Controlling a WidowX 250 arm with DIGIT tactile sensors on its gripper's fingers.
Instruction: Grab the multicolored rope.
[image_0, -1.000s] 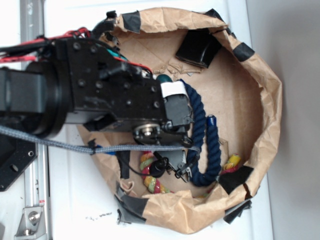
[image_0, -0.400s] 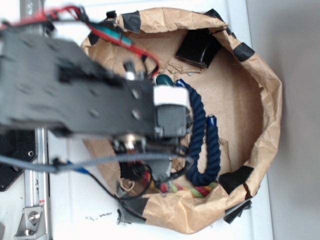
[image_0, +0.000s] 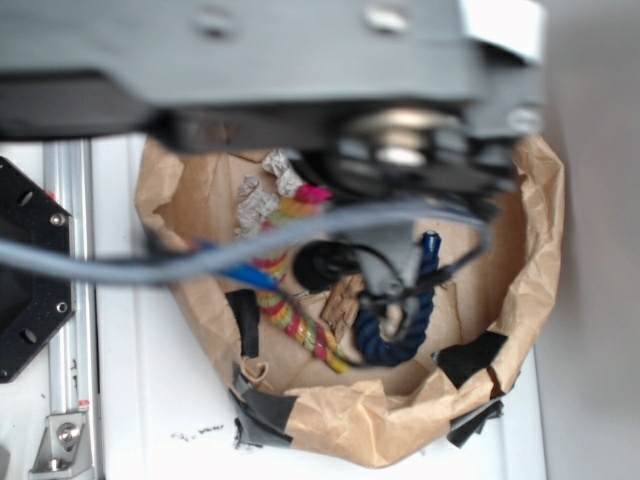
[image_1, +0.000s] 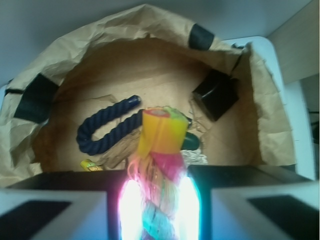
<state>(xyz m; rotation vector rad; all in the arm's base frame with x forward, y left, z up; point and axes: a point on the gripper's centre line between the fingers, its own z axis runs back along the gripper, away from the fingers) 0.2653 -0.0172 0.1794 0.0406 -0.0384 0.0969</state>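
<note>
Raised since the earlier frame, the multicolored rope (image_1: 159, 150) now hangs clamped between the closed fingers (image_1: 159, 200) above the paper bag's (image_1: 100, 30) floor, so the grab appears complete.

The thick twisted rope of red-pink, yellow and light green strands (image_0: 290, 310) hangs at a slant in the exterior view, its frayed pink upper end raised near the blurred arm and its lower end reaching down toward the floor of the paper enclosure. In the wrist view the same rope (image_1: 159, 145) stands upright between the two dark finger blocks, its cut yellow-and-pink end pointing upward, lower strands washed out by glare
</note>
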